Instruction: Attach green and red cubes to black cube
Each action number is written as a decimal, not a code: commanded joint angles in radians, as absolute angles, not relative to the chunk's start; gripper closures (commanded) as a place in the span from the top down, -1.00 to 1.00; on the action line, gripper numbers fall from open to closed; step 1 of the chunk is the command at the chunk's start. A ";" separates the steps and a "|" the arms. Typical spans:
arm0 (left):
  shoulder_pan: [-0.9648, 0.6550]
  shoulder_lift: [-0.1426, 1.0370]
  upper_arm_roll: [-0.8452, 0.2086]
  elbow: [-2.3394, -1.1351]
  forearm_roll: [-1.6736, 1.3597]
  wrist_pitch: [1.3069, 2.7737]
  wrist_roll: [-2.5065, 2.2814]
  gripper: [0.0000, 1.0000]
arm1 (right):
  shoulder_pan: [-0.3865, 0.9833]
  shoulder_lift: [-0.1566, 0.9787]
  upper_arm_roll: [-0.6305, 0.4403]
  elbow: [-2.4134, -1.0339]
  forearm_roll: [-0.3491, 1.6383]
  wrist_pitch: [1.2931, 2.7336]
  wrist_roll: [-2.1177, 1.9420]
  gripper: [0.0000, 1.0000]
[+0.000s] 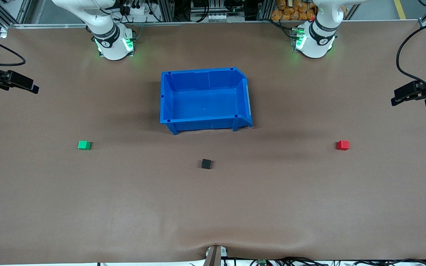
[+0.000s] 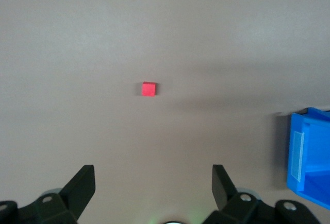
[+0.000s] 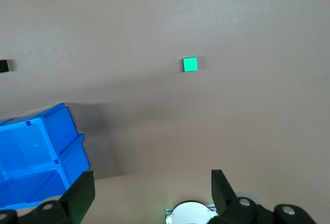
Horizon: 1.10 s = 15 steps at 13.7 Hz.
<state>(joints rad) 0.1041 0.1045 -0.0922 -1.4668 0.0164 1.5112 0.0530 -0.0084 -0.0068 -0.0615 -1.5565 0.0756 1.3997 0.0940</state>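
The green cube (image 1: 84,145) (image 3: 190,64) lies on the brown table toward the right arm's end. Toward the left arm's end lies the red cube (image 1: 343,145) (image 2: 149,88). Between them, slightly nearer to the front camera, sits the black cube (image 1: 206,163) (image 3: 4,66). All three stand apart from one another. My right gripper (image 1: 31,87) (image 3: 153,180) hangs open and empty over the table's rim at its own end. At the left arm's end my left gripper (image 1: 398,99) (image 2: 153,175) hangs the same way, open with nothing between its fingers.
A blue bin (image 1: 168,99) (image 2: 309,157) (image 3: 36,157) with nothing in it stands mid-table, farther from the front camera than the black cube. The two arm bases (image 1: 114,44) (image 1: 314,42) stand at the table's back edge. Black cables hang at both ends.
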 commanded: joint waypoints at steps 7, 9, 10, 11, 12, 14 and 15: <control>0.111 0.282 -0.078 -1.431 0.052 1.525 0.037 1.00 | -0.025 0.003 -0.054 -1.537 0.074 1.394 0.098 1.00; 0.109 0.317 -0.078 -1.425 0.066 1.548 0.034 1.00 | -0.025 0.024 -0.054 -1.537 0.080 1.394 0.109 1.00; 0.113 0.339 -0.078 -1.414 0.072 1.558 0.035 1.00 | -0.023 0.069 -0.054 -1.537 0.087 1.394 0.109 1.00; 0.118 0.357 -0.078 -1.404 0.080 1.565 0.034 1.00 | -0.023 0.125 -0.052 -1.525 0.087 1.396 0.110 1.00; 0.123 0.367 -0.078 -1.404 0.077 1.568 0.023 1.00 | -0.018 0.185 -0.052 -1.491 0.087 1.394 0.113 1.00; 0.124 0.394 -0.080 -1.404 0.071 1.580 -0.097 1.00 | -0.014 0.291 -0.052 -1.451 0.084 1.394 0.114 1.00; 0.115 0.400 -0.080 -1.404 0.075 1.580 -0.153 1.00 | -0.020 0.317 -0.052 -1.448 0.084 1.396 0.114 1.00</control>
